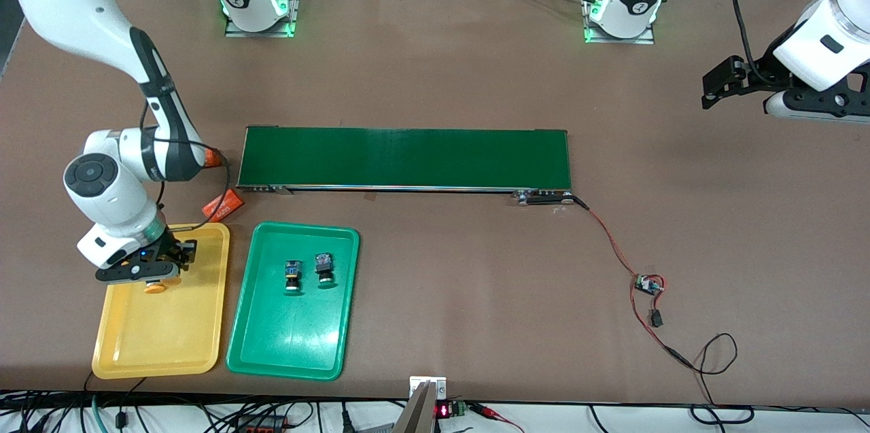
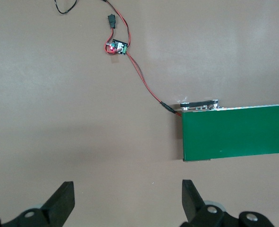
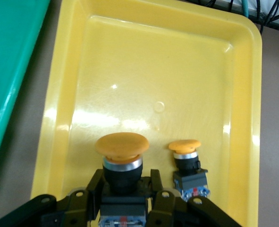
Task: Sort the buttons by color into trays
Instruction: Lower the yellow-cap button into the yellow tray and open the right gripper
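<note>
My right gripper [image 1: 158, 276] is shut on a yellow-orange button [image 1: 155, 287] [image 3: 122, 150], low over the yellow tray [image 1: 160, 344] [image 3: 177, 71] at the right arm's end of the table. The fingers [image 3: 156, 182] clamp its black body under the cap. A second yellow-orange button [image 3: 188, 163] lies in the yellow tray beside it. Two green-capped buttons [image 1: 293, 276] [image 1: 324, 270] lie in the green tray [image 1: 292, 344] [image 3: 12, 56] next to the yellow one. My left gripper [image 1: 714, 90] [image 2: 127, 198] waits open and empty above bare table at the left arm's end.
A long dark-green conveyor belt [image 1: 406, 158] [image 2: 238, 132] lies across the middle of the table. A red wire runs from it to a small circuit board [image 1: 649, 285] [image 2: 118, 47]. An orange block [image 1: 224, 204] and an orange cylinder [image 1: 214, 158] sit between the belt and the yellow tray.
</note>
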{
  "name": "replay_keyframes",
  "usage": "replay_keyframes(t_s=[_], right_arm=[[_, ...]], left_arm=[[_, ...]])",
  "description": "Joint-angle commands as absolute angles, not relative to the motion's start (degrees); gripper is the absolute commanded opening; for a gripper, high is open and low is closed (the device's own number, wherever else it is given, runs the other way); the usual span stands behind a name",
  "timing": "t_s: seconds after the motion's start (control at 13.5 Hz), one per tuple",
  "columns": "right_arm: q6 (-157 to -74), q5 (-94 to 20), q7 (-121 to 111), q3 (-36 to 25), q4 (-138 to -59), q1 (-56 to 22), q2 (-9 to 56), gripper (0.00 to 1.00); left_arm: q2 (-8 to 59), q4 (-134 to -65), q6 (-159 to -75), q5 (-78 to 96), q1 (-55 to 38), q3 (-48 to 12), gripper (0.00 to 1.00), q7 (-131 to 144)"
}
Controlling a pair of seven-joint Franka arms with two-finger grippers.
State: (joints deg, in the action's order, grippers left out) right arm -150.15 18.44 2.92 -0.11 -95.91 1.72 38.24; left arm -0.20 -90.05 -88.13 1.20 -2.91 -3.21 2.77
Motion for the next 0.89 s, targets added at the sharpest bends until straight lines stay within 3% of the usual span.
replay_keyframes(t_s=[0.0, 0.22, 0.3, 0.37, 0.44, 0.59, 0.81], right_arm=[[-153.78, 19.16, 2.29, -0.17, -92.64, 1.67, 42.00, 0.15], [-159.16, 19.07, 2.37, -0.26, -92.37, 1.93, 44.91, 0.17], [-159.26, 19.07, 2.46, -0.26, -92.29, 2.02, 45.17, 0.24], [-159.43, 19.07, 2.63, -0.26, -92.29, 1.93, 45.52, 0.43], [-159.61, 19.07, 2.98, -0.26, -92.29, 1.93, 45.70, 0.73], [-160.14, 18.81, 3.16, -0.18, -92.37, 1.85, 45.62, 1.00], [-159.44, 18.46, 2.90, -0.18, -93.51, 1.67, 43.17, 1.00]], left_arm=[[0.44, -88.51, -86.92, 1.49, -2.90, -3.34, 1.00, 3.08], [0.44, -88.51, -86.92, 1.49, -2.90, -3.34, 1.00, 3.08], [0.44, -88.51, -86.92, 1.49, -2.90, -3.34, 1.00, 3.08], [0.44, -88.51, -86.92, 1.49, -2.90, -3.34, 1.00, 3.08], [0.44, -88.51, -86.92, 1.49, -2.90, -3.34, 1.00, 3.08], [0.44, -88.51, -86.92, 1.49, -2.90, -3.34, 1.00, 3.08], [0.44, -88.51, -86.92, 1.49, -2.90, -3.34, 1.00, 3.08]])
